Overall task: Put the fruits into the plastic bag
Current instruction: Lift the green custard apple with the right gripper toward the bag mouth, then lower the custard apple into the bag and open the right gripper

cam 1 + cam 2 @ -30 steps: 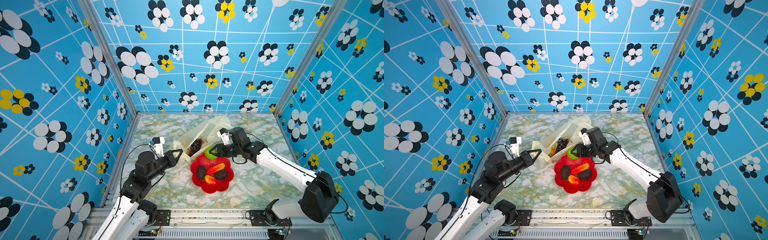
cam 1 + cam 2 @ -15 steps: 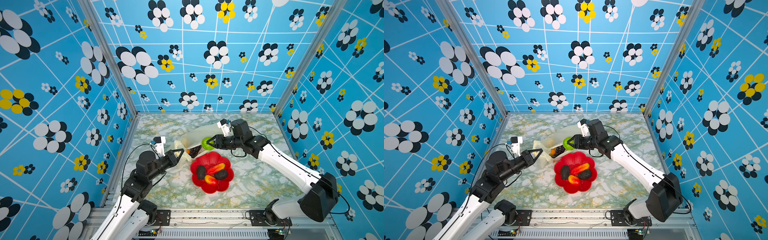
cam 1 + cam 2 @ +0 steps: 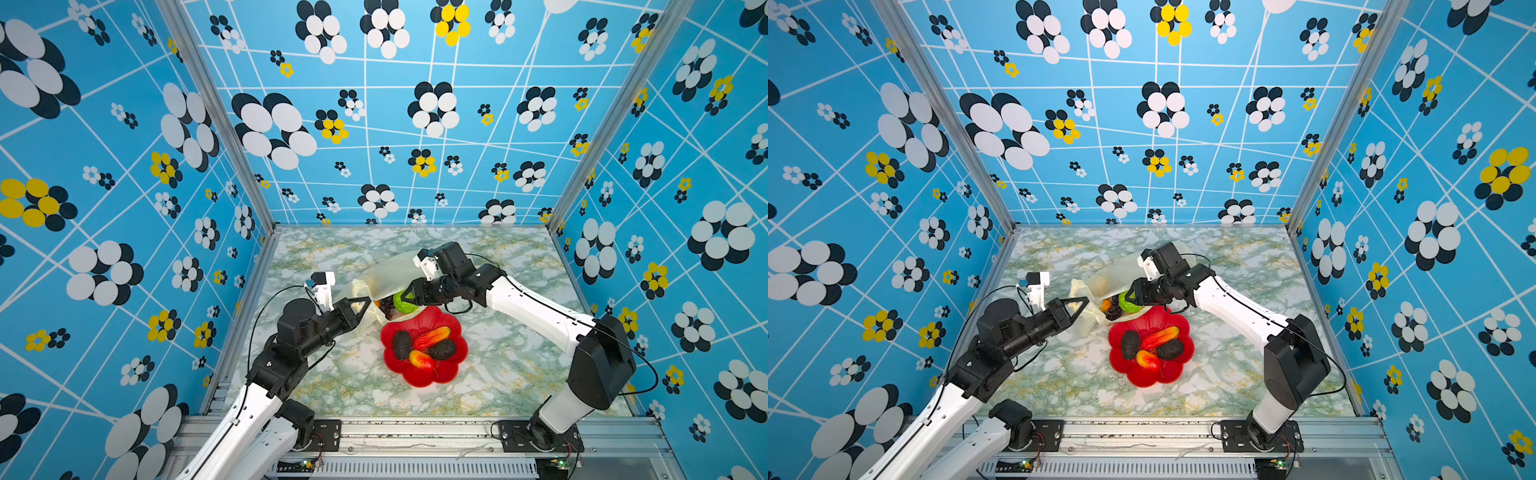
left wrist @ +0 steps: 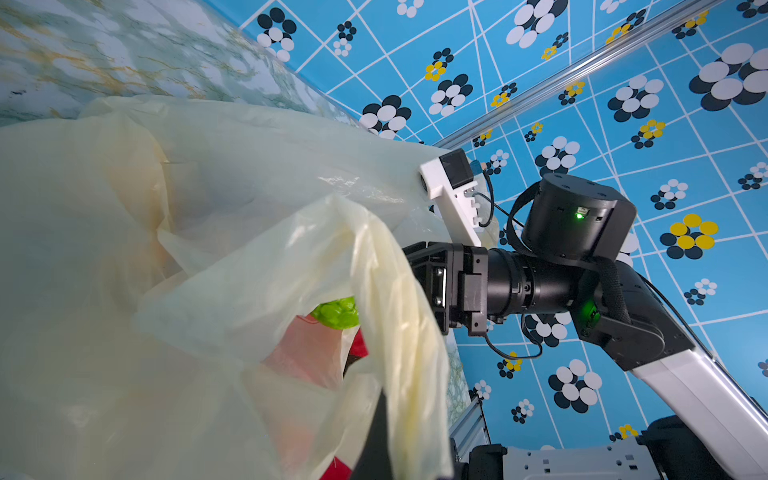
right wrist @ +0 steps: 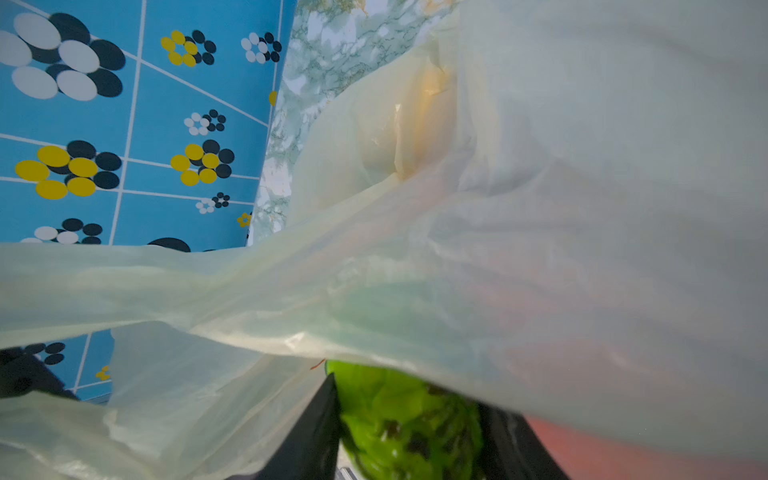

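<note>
Green-marbled table, flowered blue walls — left gripper pinched tight on the rim of the limp, slippery plastic bag; right gripper clamps the light, bumpy green fruit across its sides.

The plate stands on the worktop, a little nearer to the arm bases than the middle. On the plate lie four fruits. The left avocado is by its left rim and the right avocado is toward its right. The rear mango lies between them and the front mango before them.

Behind the plate and slightly to its left lies the plastic bag, with its mouth at the plate's far rim. The grape bunch is in this mouth. Just right of it, above the plate's far rim, the round fruit sits between the jaws of the right gripper. Left of the plate, the left gripper pinches the bag's edge.
</note>
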Controlling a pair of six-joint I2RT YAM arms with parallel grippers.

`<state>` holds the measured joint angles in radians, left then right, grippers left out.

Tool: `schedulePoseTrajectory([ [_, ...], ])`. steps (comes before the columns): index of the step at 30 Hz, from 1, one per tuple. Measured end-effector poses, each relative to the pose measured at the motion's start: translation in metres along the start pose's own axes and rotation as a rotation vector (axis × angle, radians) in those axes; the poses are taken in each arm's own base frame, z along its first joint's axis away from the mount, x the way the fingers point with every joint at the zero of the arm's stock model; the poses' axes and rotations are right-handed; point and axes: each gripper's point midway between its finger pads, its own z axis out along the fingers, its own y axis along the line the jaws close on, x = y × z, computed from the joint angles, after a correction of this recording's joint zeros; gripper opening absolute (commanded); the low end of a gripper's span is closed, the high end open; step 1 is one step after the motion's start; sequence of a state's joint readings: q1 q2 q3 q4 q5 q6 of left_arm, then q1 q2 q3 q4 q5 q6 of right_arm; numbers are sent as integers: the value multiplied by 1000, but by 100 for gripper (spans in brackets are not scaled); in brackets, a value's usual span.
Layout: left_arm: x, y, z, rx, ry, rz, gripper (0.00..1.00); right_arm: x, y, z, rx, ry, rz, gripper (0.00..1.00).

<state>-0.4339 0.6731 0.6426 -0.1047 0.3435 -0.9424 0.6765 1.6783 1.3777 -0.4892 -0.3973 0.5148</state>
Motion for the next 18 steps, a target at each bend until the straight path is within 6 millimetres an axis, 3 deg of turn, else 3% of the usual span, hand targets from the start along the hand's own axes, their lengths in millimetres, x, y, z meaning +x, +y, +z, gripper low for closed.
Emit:
schedulePoseTrajectory([
  [9,2,-2,0,7,9,4,0,-19,5,24,6,21,-10,43],
  [18,8,-8,3,21,34,23,0,-17,5,32,10,36,-11,43],
])
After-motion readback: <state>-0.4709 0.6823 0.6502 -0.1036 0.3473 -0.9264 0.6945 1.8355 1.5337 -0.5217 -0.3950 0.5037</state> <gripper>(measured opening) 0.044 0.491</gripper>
